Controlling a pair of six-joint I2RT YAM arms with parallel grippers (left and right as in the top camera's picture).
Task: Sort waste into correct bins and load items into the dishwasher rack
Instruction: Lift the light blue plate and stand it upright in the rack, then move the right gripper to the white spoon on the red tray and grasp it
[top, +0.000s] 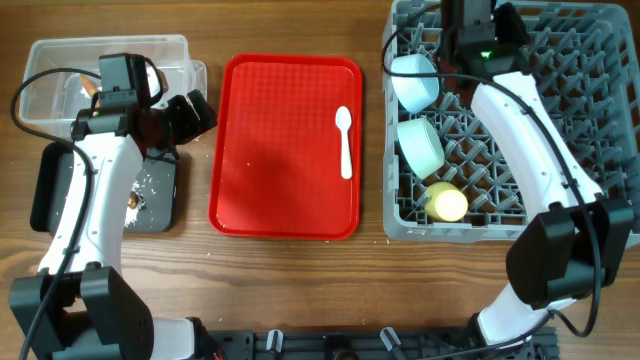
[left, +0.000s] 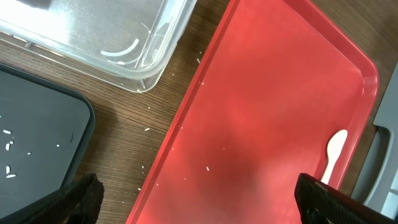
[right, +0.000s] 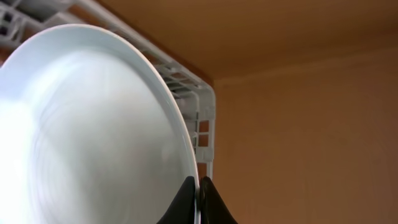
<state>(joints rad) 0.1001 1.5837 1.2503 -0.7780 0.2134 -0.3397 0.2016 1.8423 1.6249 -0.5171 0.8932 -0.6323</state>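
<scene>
I have right claw (right: 199, 190) clenched on plate (right: 93, 137) rim, plate on edge at rack (right: 198, 106) corner; left claw (left: 205, 205) spread, empty, above red tray (left: 267, 93). My worry: thin pinch slips, plate misses pegs (top: 560, 90), topples onto bowls (top: 420, 143).

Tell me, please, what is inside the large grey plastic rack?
Two pale blue bowls and a yellow cup lie inside; the right hand holds a pale blue round plate there. The right arm covers the cells beneath it.
</scene>
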